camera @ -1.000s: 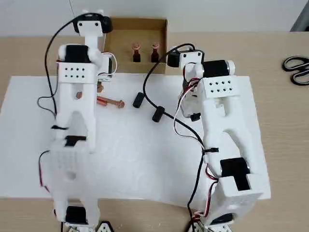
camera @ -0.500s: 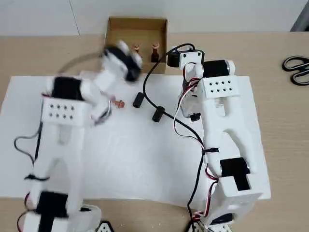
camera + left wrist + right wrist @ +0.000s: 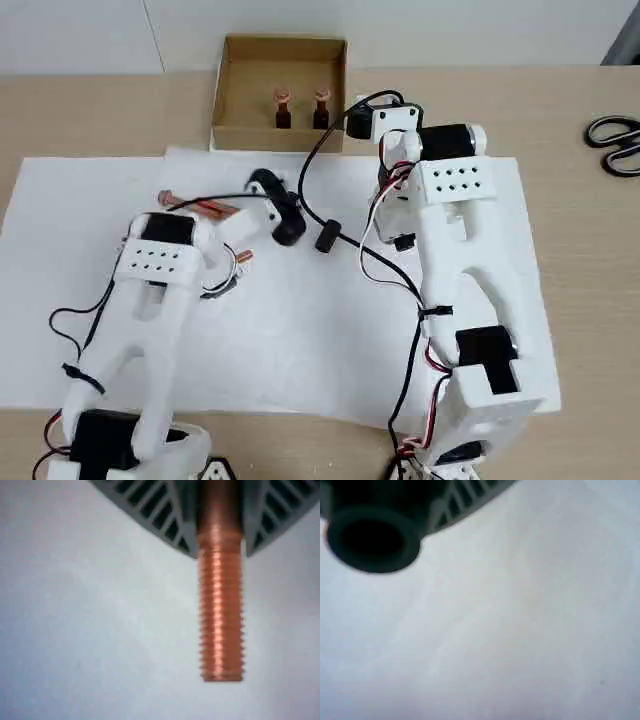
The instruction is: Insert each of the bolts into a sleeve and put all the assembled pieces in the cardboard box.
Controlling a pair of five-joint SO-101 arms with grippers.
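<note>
A copper bolt (image 3: 220, 630) points threads-down right of centre, clenched by the left gripper (image 3: 220, 547). The right gripper (image 3: 395, 510) grasps a black sleeve (image 3: 372, 542), upper left. Two assembled pieces (image 3: 282, 108) stand in the cardboard box (image 3: 228, 90), top centre. A loose bolt (image 3: 196, 205) lies on the white sheet (image 3: 300, 330).

The high view is looking steeply down over the light wooden surface (image 3: 80, 100); both wrist views are facing down, close above the white paper sheet (image 3: 300, 340), which all three are sharing.
</note>
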